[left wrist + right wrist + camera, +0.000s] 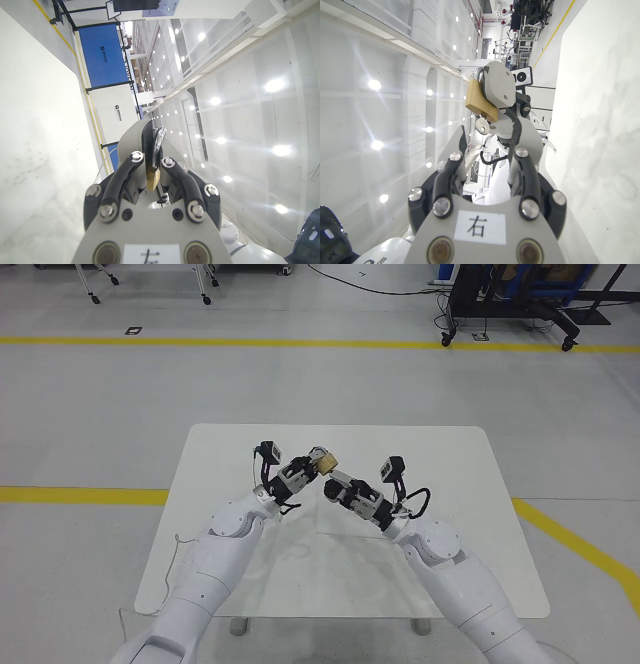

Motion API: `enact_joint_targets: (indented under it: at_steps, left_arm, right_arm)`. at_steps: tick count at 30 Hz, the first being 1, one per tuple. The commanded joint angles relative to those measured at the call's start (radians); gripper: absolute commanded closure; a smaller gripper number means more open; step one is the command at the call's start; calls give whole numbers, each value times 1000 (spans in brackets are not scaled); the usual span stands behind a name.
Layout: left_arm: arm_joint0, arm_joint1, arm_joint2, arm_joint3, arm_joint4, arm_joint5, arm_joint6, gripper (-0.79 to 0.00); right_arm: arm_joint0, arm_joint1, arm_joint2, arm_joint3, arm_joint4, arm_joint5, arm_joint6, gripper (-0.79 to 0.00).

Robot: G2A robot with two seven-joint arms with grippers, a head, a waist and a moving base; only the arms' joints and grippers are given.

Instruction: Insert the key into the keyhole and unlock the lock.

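Note:
A brass padlock (324, 461) hangs in the air above the middle of the white table (470, 564). My left gripper (308, 467) is shut on it. In the left wrist view the lock's brass body (153, 178) and silver shackle (159, 140) sit between the closed fingers. A silver key (482, 126) sticks out of the keyhole in the padlock (478, 100). My right gripper (338, 486) is just below the key. In the right wrist view the right gripper (490, 136) is open, its fingers on either side of the key head and apart from it.
Both arms meet over the table's centre, well above its surface. The table's edges (340, 428) lie far from the grippers. Yellow floor lines and equipment racks (520, 294) stand beyond the table.

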Motion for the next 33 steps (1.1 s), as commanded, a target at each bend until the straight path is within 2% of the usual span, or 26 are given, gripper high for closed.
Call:
enact_joint_targets:
  at_steps: [1, 3, 8, 11, 17, 23, 30, 31, 32, 33]
  left_arm:
    - [1, 0, 0, -1, -2, 0, -2, 0]
    - [1, 0, 1, -1, -2, 0, -4, 0]
    - [0, -1, 3, -2, 9, -6, -11, 0]
    - [1, 0, 9, -6, 29, -28, -28, 0]
    - [4, 1, 14, -13, 41, -78, -61, 0]
    - [4, 3, 12, -12, 57, -122, -69, 0]
    - [4, 3, 10, -9, 57, -143, -60, 0]
    - [3, 3, 8, -7, 56, -142, -55, 0]
    - [2, 3, 7, -4, 57, -140, -46, 0]
    - [2, 3, 5, -2, 59, -139, -34, 0]
  right_arm:
    - [2, -2, 2, 12, 20, -10, 11, -52]
    - [2, -3, 5, 19, 41, -19, 25, -31]
    - [0, -5, 14, 31, 79, -18, 58, -34]
    - [-1, -8, 19, 37, 122, -14, 79, 0]
    - [-6, -21, 34, 67, 414, 66, 231, 0]
    - [8, -28, 40, 112, 548, 160, 344, 0]
    - [31, -31, 38, 150, 537, 207, 379, 0]
    - [35, -30, 37, 150, 513, 206, 376, -252]
    - [37, -29, 37, 149, 496, 202, 373, -640]
    - [38, -28, 39, 148, 477, 195, 371, -785]
